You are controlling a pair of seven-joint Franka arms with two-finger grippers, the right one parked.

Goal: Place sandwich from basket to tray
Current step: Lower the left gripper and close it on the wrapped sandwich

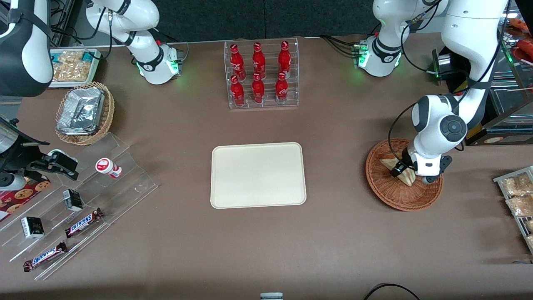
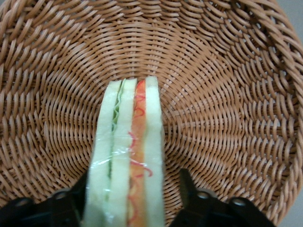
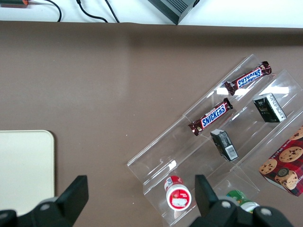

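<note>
The sandwich (image 1: 407, 178) is a pale bread wedge with orange-red and green filling stripes. It stands on edge in the round reddish-brown wicker basket (image 1: 395, 199) toward the working arm's end of the table. My left gripper (image 1: 403, 171) is down in the basket, open, with one finger on each side of the sandwich. In the left wrist view the sandwich (image 2: 130, 156) sits between the black fingers (image 2: 188, 189) over the basket weave (image 2: 227, 94); a gap shows at one finger. The cream tray (image 1: 258, 175) lies at the table's middle, bare; its corner shows in the right wrist view (image 3: 23, 170).
A clear rack of red bottles (image 1: 261, 75) stands farther from the camera than the tray. A tan basket with foil packs (image 1: 83, 112) and a stepped acrylic rack with Snickers bars (image 1: 79, 208) lie toward the parked arm's end. Snack packs (image 1: 516, 196) lie beside the reddish basket.
</note>
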